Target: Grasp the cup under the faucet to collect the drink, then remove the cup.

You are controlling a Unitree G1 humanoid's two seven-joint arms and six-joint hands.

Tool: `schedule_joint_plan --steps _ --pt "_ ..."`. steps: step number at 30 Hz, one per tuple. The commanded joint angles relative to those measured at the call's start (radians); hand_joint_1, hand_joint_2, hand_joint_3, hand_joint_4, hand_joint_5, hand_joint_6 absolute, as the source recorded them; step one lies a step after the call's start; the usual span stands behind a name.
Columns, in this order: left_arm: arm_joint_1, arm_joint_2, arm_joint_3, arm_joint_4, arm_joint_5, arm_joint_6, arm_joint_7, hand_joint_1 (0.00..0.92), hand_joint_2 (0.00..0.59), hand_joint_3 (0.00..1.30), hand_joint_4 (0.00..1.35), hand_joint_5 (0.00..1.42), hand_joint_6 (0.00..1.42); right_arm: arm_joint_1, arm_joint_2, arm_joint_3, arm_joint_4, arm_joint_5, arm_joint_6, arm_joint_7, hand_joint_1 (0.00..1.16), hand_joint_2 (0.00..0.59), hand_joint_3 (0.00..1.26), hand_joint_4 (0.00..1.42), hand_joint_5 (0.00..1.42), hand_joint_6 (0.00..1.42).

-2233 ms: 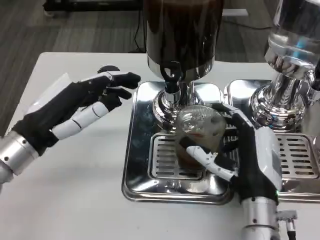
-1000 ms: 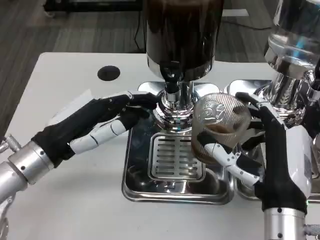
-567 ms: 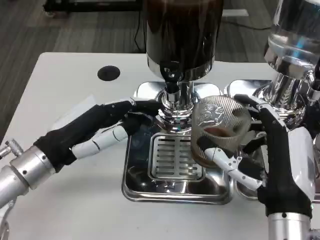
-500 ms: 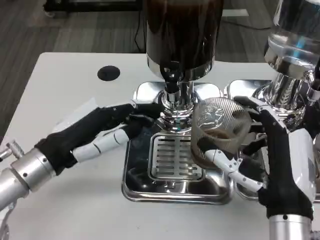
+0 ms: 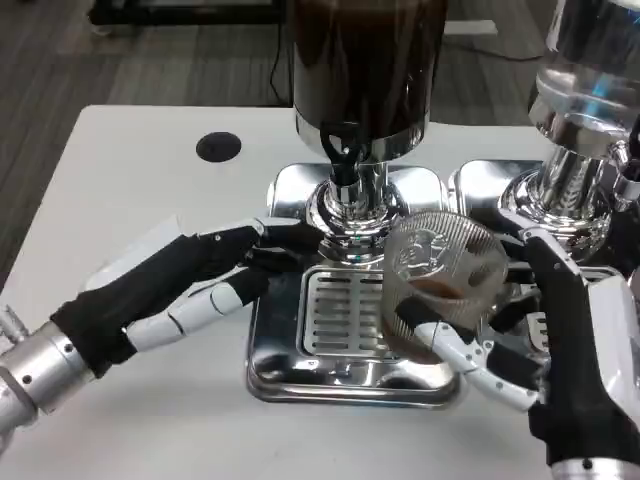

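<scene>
**Op:** Right hand [image 5: 560, 360] has fingers wrapped round the cup [image 5: 440, 285]. Cup is lifted, tilted, just right of the faucet [image 5: 345, 160], over the right edge of the tray [image 5: 280, 370]. Dark drink shows low inside.

**Tech:** Filling looks done then, so the step is removal. How should the hand do it well?

**Op:** Level the cup first, since the mouth leans and the liquid could slosh. Then bring it back toward the robot, away from the tank [image 5: 365, 60], keeping the grip firm but w/o crushing; the wall looks like thin ribbed plastic.

**Tech:** Left hand [image 5: 175, 280]?

**Op:** Holds nothing. Fingers lie stretched out and slightly apart, tips at the tray's left rim near the chrome base [image 5: 350, 215]. It's clear of the cup's path, so it can wait.

**Tech:** What's around, what's in the way?

**Op:** Second dispenser [image 5: 580, 120] stands close on the right w/ its own tray; moving the cup further right risks knocking it. The grate [image 5: 340, 320] sits under the faucet, a black hole [image 5: 218, 146] is in the table [image 5: 120, 170] far left. The free route looks to be straight back and down to bare table in front of the tray.
</scene>
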Motion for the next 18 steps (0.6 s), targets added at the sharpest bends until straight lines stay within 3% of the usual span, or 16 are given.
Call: schedule_joint_plan --steps 1,8,18 --pt "0.036 0.013 0.014 -0.040 -0.017 0.031 -0.014 0.000 0.168 0.26 0.24 0.31 0.31 0.032 -0.002 0.008 -0.068 0.009 -0.047 0.007 0.68 0.235 0.53 0.56 0.71 0.87" --pt "0.080 0.021 0.033 -0.105 -0.052 0.070 -0.030 0.000 0.167 0.26 0.24 0.31 0.31 0.094 -0.007 0.017 -0.123 0.008 -0.057 0.019 0.68 0.235 0.53 0.56 0.71 0.87" --pt "0.134 0.024 0.052 -0.150 -0.081 0.103 -0.065 0.000 0.167 0.27 0.25 0.31 0.31 0.120 -0.003 0.018 -0.142 0.006 -0.060 0.026 0.68 0.235 0.54 0.56 0.71 0.88"
